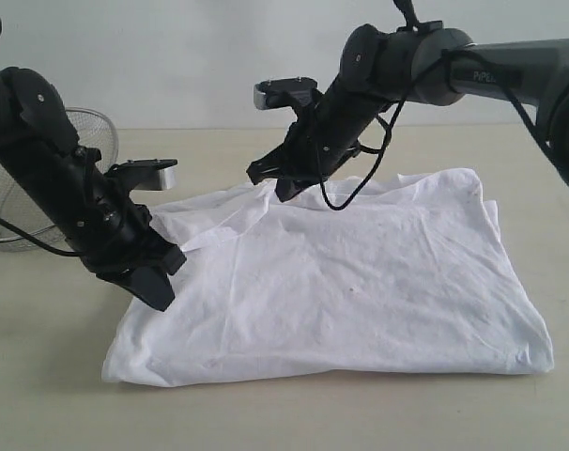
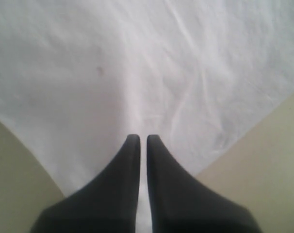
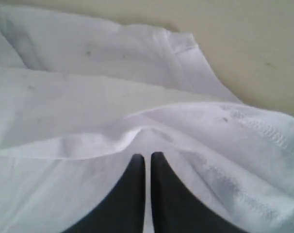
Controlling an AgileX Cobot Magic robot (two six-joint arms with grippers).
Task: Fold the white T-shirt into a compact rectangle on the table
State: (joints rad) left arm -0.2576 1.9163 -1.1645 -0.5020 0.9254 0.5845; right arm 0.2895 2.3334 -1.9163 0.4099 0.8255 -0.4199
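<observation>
The white T-shirt (image 1: 360, 282) lies partly folded on the table (image 1: 284, 418), plain side up; its red lettering and orange tag are hidden. My left gripper (image 1: 162, 293) is at the shirt's left edge, jaws nearly together with nothing between them. In the left wrist view the shirt (image 2: 137, 63) narrows to a corner at that gripper (image 2: 143, 137). My right gripper (image 1: 283, 191) is at the far edge, where the cloth rises to it. In the right wrist view a fold of the shirt (image 3: 89, 97) bunches just ahead of that gripper (image 3: 147, 156), also pinched shut.
A silver wire-mesh bowl (image 1: 95, 132) stands at the far left behind the left arm. Bare tabletop (image 3: 244, 39) runs beyond the shirt's far edge, and more of the tabletop (image 2: 273, 160) shows beside its left corner.
</observation>
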